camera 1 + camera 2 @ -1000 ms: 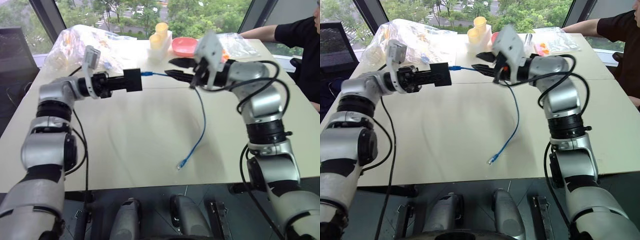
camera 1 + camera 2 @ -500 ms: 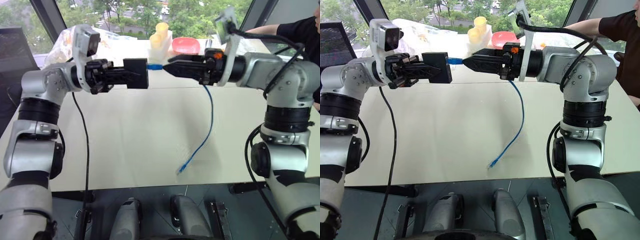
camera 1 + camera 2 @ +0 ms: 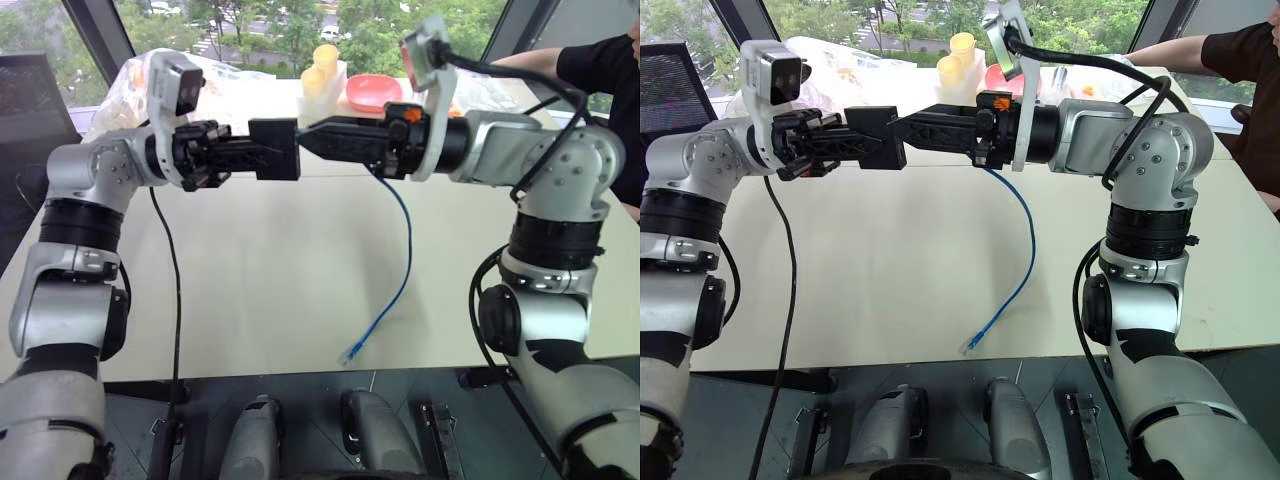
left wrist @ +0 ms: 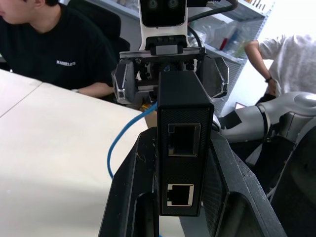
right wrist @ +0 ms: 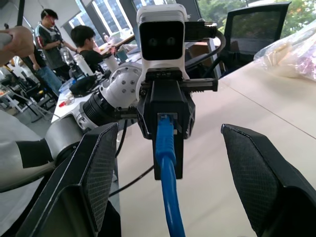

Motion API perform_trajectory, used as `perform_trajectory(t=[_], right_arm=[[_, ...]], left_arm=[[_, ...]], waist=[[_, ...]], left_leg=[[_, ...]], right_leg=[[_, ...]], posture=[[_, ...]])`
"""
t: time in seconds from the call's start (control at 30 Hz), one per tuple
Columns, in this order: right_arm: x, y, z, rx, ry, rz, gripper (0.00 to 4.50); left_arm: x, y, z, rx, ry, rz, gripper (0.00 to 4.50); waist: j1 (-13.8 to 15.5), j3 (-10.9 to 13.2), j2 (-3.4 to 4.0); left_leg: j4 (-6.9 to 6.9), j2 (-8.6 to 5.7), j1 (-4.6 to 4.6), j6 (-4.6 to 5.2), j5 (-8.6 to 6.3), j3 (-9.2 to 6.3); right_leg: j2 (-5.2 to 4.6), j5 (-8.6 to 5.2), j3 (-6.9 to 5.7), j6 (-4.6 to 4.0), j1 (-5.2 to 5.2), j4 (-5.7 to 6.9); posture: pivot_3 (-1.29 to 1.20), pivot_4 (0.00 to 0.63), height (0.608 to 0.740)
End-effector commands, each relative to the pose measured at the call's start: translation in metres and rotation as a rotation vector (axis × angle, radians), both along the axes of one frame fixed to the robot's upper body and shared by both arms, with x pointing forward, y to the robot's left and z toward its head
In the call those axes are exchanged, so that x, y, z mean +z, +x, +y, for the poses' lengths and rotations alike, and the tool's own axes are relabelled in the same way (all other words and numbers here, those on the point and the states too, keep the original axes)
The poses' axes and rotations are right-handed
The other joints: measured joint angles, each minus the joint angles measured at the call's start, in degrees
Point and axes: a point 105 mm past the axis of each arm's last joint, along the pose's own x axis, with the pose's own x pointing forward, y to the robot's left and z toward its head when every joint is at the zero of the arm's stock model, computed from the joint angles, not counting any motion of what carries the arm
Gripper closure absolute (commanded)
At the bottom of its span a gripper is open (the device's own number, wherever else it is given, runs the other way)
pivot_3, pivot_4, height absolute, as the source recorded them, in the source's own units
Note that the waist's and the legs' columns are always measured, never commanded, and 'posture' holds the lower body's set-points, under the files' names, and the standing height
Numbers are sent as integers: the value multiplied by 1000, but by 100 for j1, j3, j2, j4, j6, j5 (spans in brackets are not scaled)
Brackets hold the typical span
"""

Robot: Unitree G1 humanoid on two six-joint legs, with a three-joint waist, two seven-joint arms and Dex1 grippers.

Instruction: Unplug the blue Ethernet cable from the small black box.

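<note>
Our left gripper point(image 3: 262, 152) clamps the box point(image 3: 274, 149) aloft over the table point(image 3: 280, 270), socket facing our open right gripper point(image 3: 312, 138), whose fingers flank the cable point(image 5: 164, 143), seemingly plugged in.

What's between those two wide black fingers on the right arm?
The blue Ethernet cable runs between the right gripper's open fingers, still plugged into the small black box; right wrist view.
</note>
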Motion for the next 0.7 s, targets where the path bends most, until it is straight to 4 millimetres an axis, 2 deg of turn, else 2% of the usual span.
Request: perform_trajectory(t=[0.03, 0.13, 0.17, 0.2, 0.3, 0.33, 0.7], right_arm=[[13, -8, 3, 21, 23, -59, 1062], [12, -7, 3, 15, 26, -58, 1859], [12, -7, 4, 13, 26, -59, 2433], [11, -7, 4, 12, 23, -59, 2773], [8, -7, 5, 15, 17, -60, 4161], [8, -8, 5, 15, 13, -61, 4468], [-3, -13, 1, 42, -40, -69, 4468]], left_arm=[[11, -5, 0, -21, -20, -44, 3986], [12, -5, -1, -22, -19, -45, 3986], [11, -5, -1, -21, -18, -46, 3986], [12, -5, -1, -20, -18, -48, 3986], [12, -5, -1, -19, -18, -50, 3986], [12, -5, -1, -19, -18, -51, 3986], [17, -1, 2, 10, -21, -74, 3986]], waist=[[-1, 0, 0], [-1, 0, 0], [-2, 0, 0], [-2, 0, 0], [-2, 0, 0], [-3, 0, 0], [-1, 0, 0]], left_leg=[[0, 0, 0, 0, 0, 0], [0, 0, 0, 0, 0, 0], [0, 0, 0, 0, 0, 0], [0, 0, 0, 0, 0, 0], [0, 0, 0, 0, 0, -1], [0, 0, 0, 0, 0, -1], [0, 0, -1, 0, 0, -1]], right_leg=[[0, 0, 0, 0, 0, 0], [0, 0, 0, 0, 0, 0], [0, 0, 0, 0, 0, 0], [0, 0, 0, 0, 0, 0], [1, 0, -1, 0, 0, 0], [0, 0, 0, 0, 0, 0], [1, 0, -1, 0, 0, -1]], posture=[[0, 150, 740], [0, 150, 740], [0, 150, 740], [0, 150, 740], [0, 150, 740], [0, 150, 740], [0, 150, 740]])
